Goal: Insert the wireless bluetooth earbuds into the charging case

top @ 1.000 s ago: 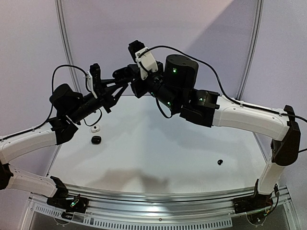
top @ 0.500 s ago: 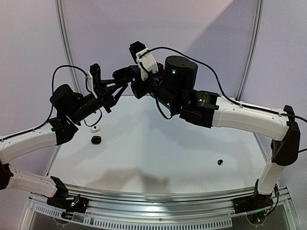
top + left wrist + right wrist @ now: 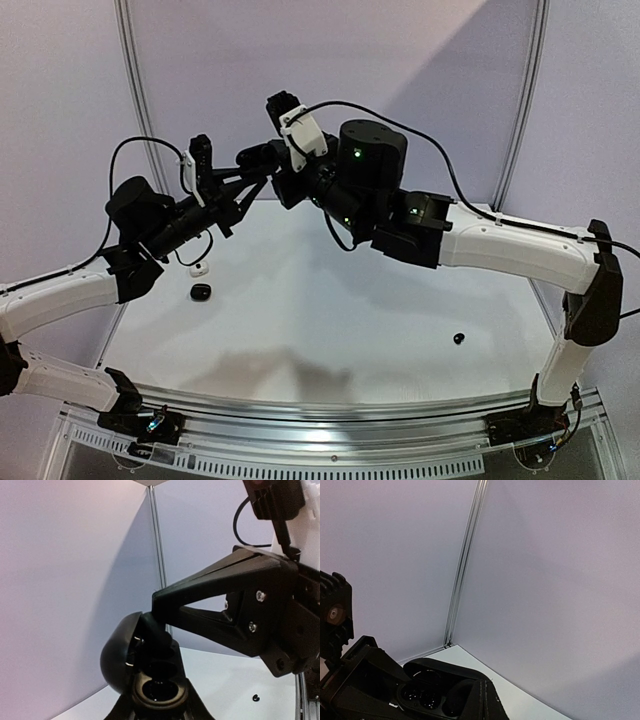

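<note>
My left gripper (image 3: 236, 180) is raised above the table's far left and is shut on the black charging case (image 3: 150, 680), which it holds with its lid open. One socket (image 3: 159, 690) shows empty. My right gripper (image 3: 252, 160) meets it from the right. Its fingertips (image 3: 159, 611) are closed together on a rounded black lump, seemingly an earbud (image 3: 161, 634), pressed into the case's far socket. In the right wrist view the case (image 3: 427, 692) lies just past my closed right gripper (image 3: 487, 702). A loose black earbud (image 3: 459, 338) lies on the table at the right and also shows in the left wrist view (image 3: 256, 697).
A small whitish piece (image 3: 198, 268) and a small black piece (image 3: 201, 291) lie on the white table (image 3: 330, 320) under the left arm. Purple walls with a metal corner post (image 3: 465, 565) close the back.
The right arm has shifted slightly left and toward the case. The left arm and the case have hardly moved. The pieces on the table are where they were.
</note>
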Robot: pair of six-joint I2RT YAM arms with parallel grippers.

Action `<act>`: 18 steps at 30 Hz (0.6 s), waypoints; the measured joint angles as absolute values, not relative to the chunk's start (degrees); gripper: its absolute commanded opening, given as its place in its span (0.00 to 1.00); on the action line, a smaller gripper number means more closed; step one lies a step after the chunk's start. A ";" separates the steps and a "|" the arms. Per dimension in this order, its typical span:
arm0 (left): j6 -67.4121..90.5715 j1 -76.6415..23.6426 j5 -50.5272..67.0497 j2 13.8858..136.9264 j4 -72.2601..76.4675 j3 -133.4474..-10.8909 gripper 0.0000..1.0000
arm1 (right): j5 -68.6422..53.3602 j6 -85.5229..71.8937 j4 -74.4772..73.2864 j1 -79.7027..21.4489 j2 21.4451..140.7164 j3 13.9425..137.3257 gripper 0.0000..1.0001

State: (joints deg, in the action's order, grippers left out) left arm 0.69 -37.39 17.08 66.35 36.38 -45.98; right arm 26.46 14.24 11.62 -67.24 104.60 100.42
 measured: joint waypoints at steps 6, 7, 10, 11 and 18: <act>0.84 -37.39 16.82 66.35 34.81 -45.95 0.00 | 26.52 14.63 11.62 -67.24 105.43 100.44 0.00; 0.89 -37.39 16.73 66.35 34.72 -45.95 0.00 | 26.57 14.68 11.60 -67.24 105.49 100.44 0.00; 1.10 -37.39 16.36 66.35 34.68 -45.95 0.00 | 26.81 14.70 11.40 -67.24 105.49 100.44 0.01; 1.13 -37.39 16.21 66.35 34.68 -45.95 0.00 | 26.89 14.70 11.33 -67.24 105.49 100.44 0.03; 1.15 -37.39 15.53 66.35 34.63 -45.95 0.00 | 26.70 15.33 9.96 -67.37 105.49 100.44 0.12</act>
